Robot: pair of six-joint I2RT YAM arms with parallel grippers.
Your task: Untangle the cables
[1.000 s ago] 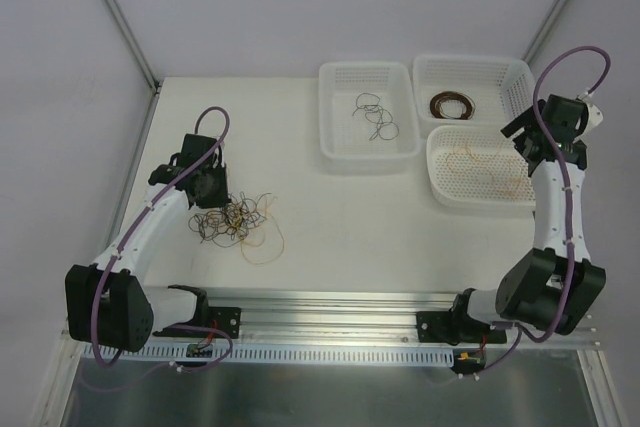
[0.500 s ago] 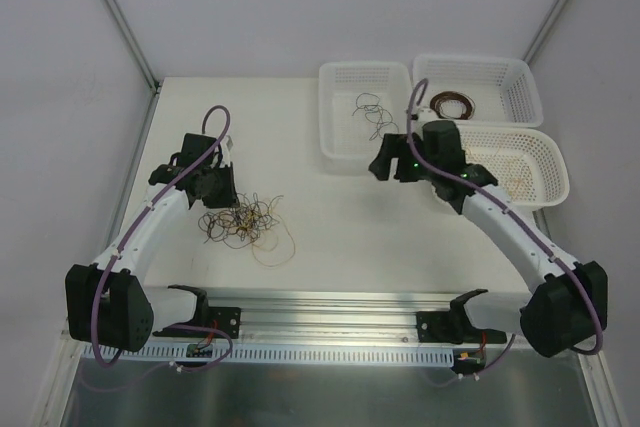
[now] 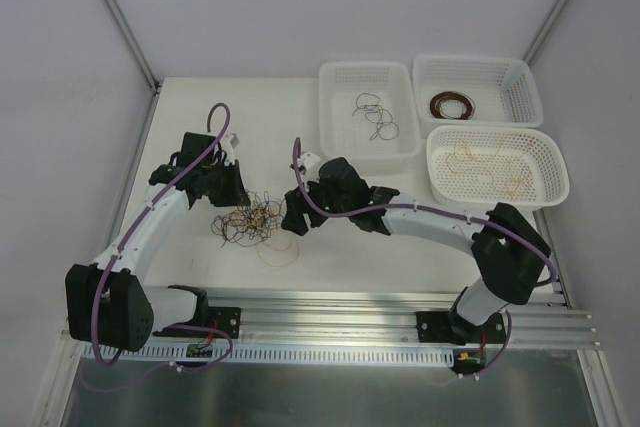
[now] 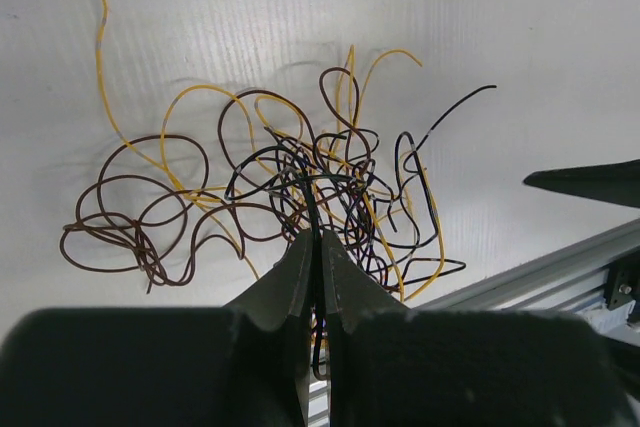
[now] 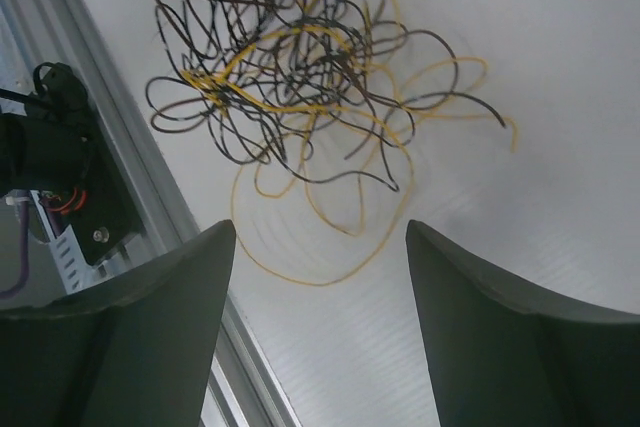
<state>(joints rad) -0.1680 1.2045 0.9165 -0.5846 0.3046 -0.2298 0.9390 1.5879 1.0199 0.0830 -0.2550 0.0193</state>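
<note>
Step in hand: freeing a single wire from the cables (image 3: 250,219), which lie tangled on the table (image 3: 350,259) directly beneath and between both grippers. The left gripper (image 4: 318,239) has its jaws closed, pinching a black strand (image 4: 316,197) at the tangle's far edge. The right gripper (image 5: 320,232) hovers above the opposite side, jaws wide apart and empty, with a yellow loop (image 5: 312,283) below the gap. The next move probably calls for lowering the right gripper, closing it on one strand and pulling slowly while the left gripper anchors the bundle. The left arm (image 3: 150,227) and right arm (image 3: 430,222) reach inward, wrists pitched down.
</note>
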